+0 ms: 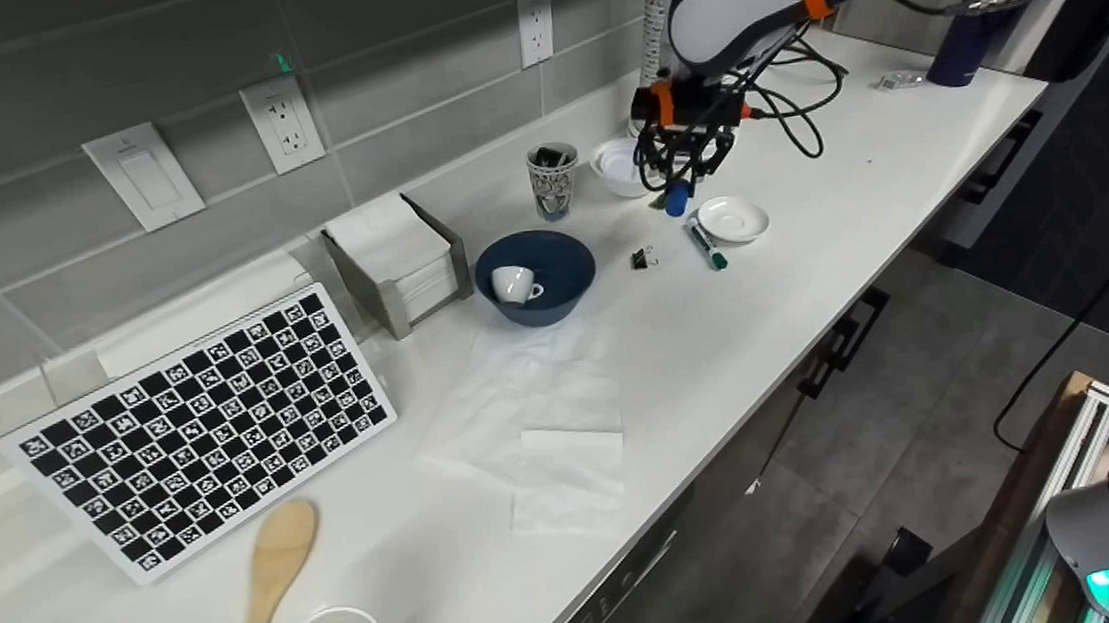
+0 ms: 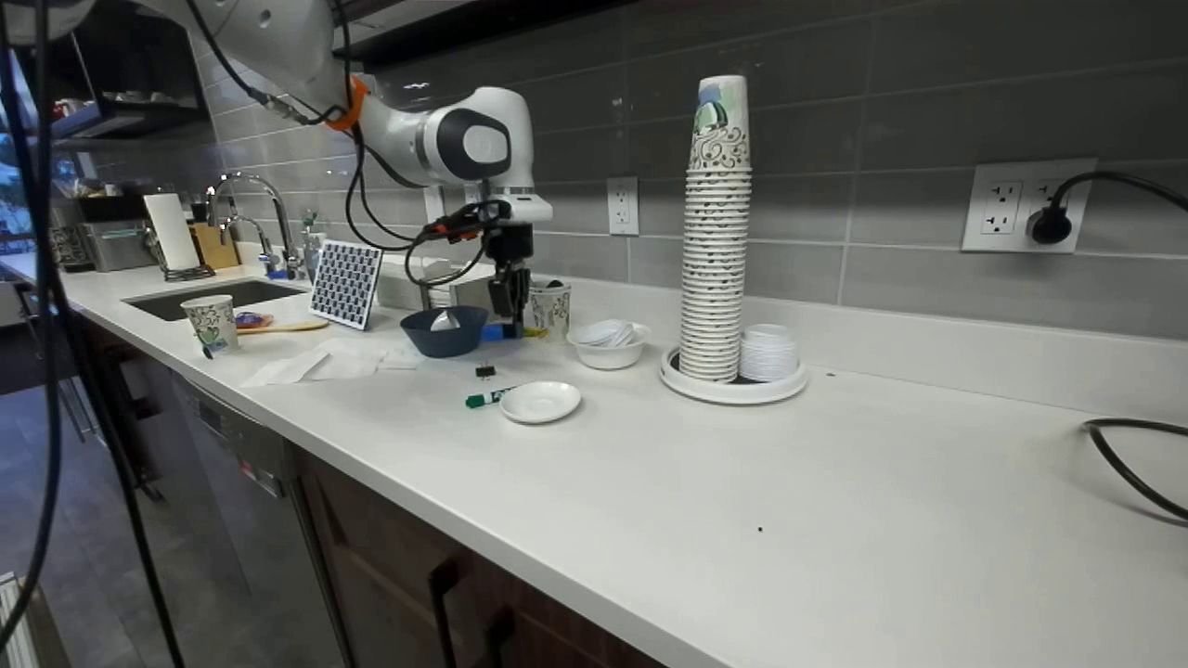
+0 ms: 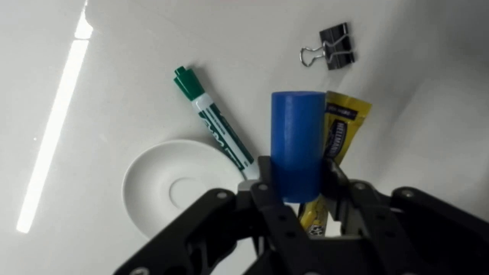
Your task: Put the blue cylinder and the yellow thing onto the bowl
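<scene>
Both exterior views, white counter (image 2: 882, 492), gray tiles (image 2: 798, 186), pincer (image 1: 681, 181) (clamped on blue cylinder (image 1: 676, 200)).

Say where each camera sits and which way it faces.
Wrist view: behind the end effector, the only robot part shown, facing down at blue cylinder and white dish.
Exterior view: high near the wooden spoon, looking down along the counter; arm and end effector show.
Exterior view: before the counter, facing the tiled wall, sink far left; arm and end effector show.
Both exterior views share the dark blue bowl.
</scene>
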Available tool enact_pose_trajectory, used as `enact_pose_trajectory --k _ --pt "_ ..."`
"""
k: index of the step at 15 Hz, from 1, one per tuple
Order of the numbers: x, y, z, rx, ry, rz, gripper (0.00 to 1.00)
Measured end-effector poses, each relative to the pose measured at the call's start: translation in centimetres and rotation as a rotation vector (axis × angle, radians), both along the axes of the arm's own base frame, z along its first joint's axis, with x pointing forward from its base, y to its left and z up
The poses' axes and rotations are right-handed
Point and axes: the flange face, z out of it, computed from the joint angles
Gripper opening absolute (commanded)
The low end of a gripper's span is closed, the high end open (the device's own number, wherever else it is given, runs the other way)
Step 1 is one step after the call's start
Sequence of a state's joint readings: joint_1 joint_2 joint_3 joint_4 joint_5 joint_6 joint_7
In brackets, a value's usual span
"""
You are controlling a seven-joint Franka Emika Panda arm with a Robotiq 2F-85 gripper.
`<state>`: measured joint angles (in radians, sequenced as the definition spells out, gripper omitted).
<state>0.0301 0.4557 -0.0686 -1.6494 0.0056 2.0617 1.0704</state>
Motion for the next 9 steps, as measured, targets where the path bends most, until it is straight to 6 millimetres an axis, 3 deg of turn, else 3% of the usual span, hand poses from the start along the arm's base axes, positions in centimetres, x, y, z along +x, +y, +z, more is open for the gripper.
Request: enact_pose_trajectory --k 2,4,9 --pt "0.0 -1.2 1.9 -0.022 -0.034 -0.042 0.09" --pt "0.0 -2.8 2.3 -0.083 -0.050 -0.090 0.09" --pt "-0.7 -6.2 -0.5 -0.232 -0.007 -0.205 0.09"
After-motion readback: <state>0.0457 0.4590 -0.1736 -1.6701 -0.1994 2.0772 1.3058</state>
